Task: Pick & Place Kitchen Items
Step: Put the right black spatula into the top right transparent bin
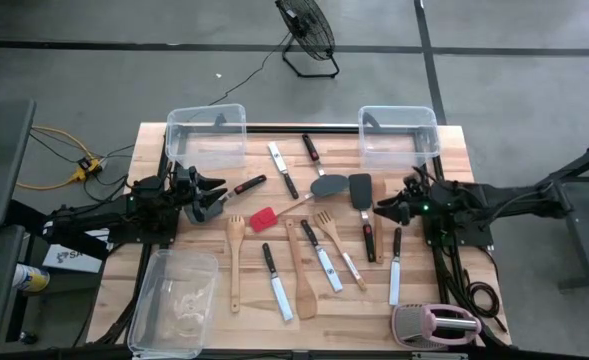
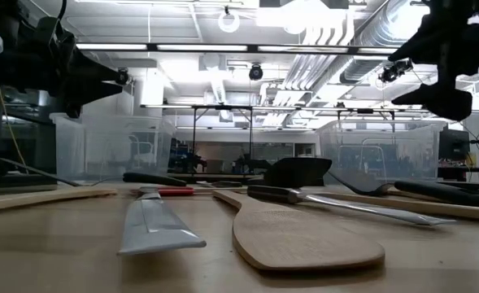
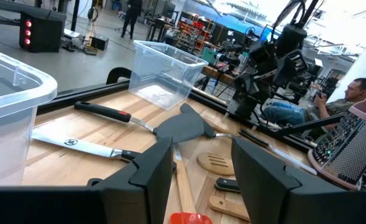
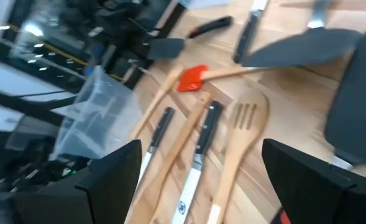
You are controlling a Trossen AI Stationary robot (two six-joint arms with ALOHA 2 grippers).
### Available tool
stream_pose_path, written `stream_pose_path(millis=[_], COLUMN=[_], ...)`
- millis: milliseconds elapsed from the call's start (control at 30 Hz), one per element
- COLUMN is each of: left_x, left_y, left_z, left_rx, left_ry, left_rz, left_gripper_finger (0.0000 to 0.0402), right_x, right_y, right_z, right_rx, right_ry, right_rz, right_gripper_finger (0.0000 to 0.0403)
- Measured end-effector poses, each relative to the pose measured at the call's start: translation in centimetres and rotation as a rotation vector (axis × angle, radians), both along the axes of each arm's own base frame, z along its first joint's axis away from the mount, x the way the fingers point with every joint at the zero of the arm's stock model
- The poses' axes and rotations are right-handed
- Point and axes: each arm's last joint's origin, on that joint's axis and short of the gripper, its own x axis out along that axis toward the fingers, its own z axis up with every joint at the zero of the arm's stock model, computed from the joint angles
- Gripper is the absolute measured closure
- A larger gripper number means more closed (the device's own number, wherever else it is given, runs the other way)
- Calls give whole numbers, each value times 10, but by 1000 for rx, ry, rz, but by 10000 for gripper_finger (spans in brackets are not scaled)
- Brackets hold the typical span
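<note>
an industrial lab or workshop is shown. exposed ducts (image 2: pixel 361 41) and strip lights (image 2: pixel 182 46) are seen overhead, a bare concrete floor (image 1: pixel 94 80) and a floor fan (image 1: pixel 307 35) beyond the wooden table (image 1: pixel 154 140). racks of equipment (image 3: pixel 198 31) and a seated person (image 3: pixel 332 102) are seen beyond the table.

Two clear plastic bins (image 1: pixel 206 135) (image 1: pixel 399 133) stand at the wooden table's (image 1: pixel 454 160) far edge, a third bin (image 1: pixel 174 303) at its near left corner, a pink-and-grey box grater (image 1: pixel 436 325) near right, a fan (image 1: pixel 307 36) on the floor beyond.
</note>
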Motion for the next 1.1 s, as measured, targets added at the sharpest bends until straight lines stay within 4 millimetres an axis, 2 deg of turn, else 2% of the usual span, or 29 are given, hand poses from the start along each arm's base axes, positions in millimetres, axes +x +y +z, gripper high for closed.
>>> stream_pose_path(millis=[200,400,533,833,1100], left_x=[0,0,0,0,0], left_y=[0,0,0,0,0], left_z=[0,0,0,0,0], left_rx=[0,0,0,0,0], left_ry=[0,0,0,0,0], left_rz=[0,0,0,0,0], left_gripper_finger=[239,239,239,239,239], right_x=[10,23,34,63,88], right_y=[-4,-8,-8,-11,-9], right_z=[12,9,10,18,1], right_rx=[102,199,212,183,169], right_ry=[158,269,343,677,862], right_rz=[-66,-106,-122,-213,-222], right_gripper_finger=[78,78,78,78,78])
